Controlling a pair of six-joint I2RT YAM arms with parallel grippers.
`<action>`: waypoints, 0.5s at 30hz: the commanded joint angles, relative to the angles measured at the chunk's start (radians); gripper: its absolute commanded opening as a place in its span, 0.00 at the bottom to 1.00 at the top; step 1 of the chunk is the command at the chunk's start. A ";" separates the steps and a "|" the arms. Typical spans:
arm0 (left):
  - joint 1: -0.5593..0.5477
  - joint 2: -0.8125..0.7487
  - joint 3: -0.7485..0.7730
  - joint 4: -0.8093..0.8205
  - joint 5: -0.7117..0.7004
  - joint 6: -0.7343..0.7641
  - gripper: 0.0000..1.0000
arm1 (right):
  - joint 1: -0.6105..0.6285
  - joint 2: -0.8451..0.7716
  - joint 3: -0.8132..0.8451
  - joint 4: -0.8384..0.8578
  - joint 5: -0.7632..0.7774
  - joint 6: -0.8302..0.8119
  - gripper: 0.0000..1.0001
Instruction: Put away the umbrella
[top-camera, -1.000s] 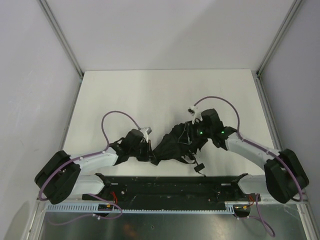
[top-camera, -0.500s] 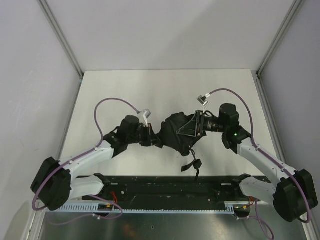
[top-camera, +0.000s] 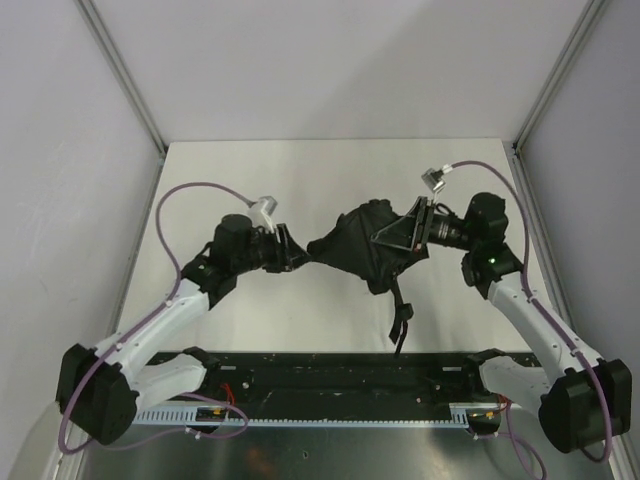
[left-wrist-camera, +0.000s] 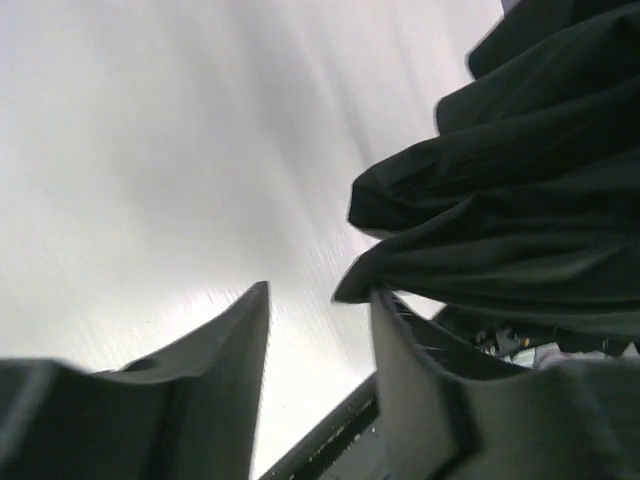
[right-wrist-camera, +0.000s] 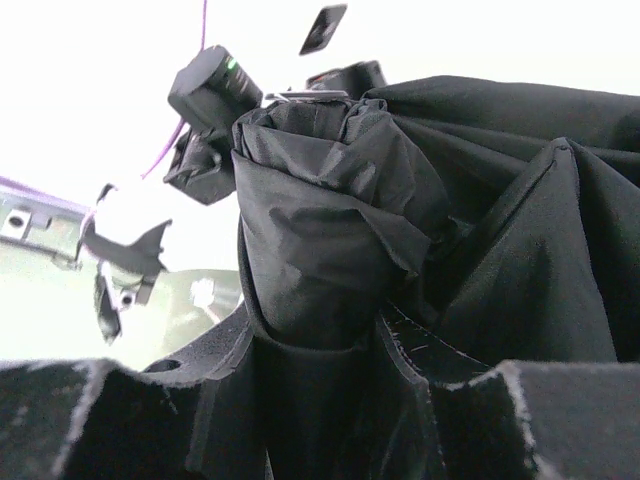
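Note:
The umbrella is a crumpled bundle of black fabric held above the white table between the two arms. Its closure tab and thin cord dangle toward the near edge. My right gripper grips the bundle's right side; in the right wrist view the right gripper is shut on a rolled fold of the umbrella. My left gripper sits at the fabric's left tip. In the left wrist view the left gripper is open with bare table in the gap, and the umbrella hangs over its right finger.
A black base rail runs along the near table edge under the hanging cord. Grey enclosure walls close in the left, right and back. Purple cables loop above both wrists.
Both arms have swung up and away from the base, carrying the umbrella farther from the near edge. The left gripper has opened, let go of the fabric and risen.

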 joint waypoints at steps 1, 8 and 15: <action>0.081 -0.111 0.030 -0.054 -0.030 0.047 0.59 | -0.114 0.011 0.172 -0.232 0.036 -0.122 0.00; 0.102 -0.216 0.027 -0.105 -0.029 0.078 0.75 | -0.352 0.108 0.341 -0.477 0.270 -0.333 0.00; 0.095 -0.271 -0.018 -0.107 0.015 0.058 0.77 | -0.235 0.240 0.624 -0.659 1.081 -0.816 0.00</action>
